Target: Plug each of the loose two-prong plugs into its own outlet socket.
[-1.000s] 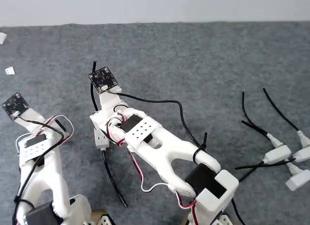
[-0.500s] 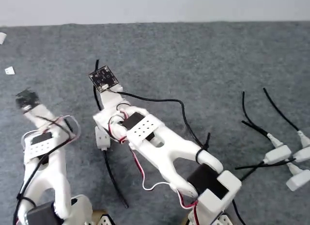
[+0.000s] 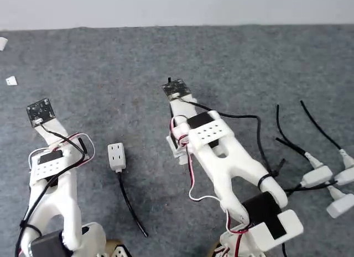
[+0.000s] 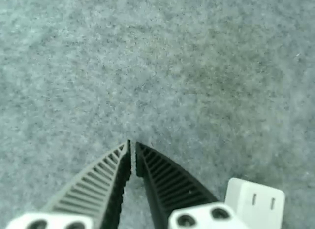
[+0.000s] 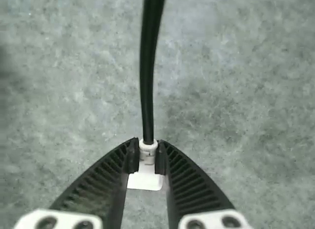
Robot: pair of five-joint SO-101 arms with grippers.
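White black-corded plug (image 5: 145, 181) clamped in right jaws | left jaws shut, empty | risk: prongs possibly skewed by cord drag

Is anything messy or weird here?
A little. Far right in the high view, white plugs lie in a heap with their black cords crossing. Two small white scraps sit at the far left. Nothing looks broken.

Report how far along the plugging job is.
Done: the plugs at the far right are in their outlet sockets; another outlet socket lies with no plug in it. In hand: the right hand is shut on one plug. Still to do: seating that plug. The left hand is shut, empty.
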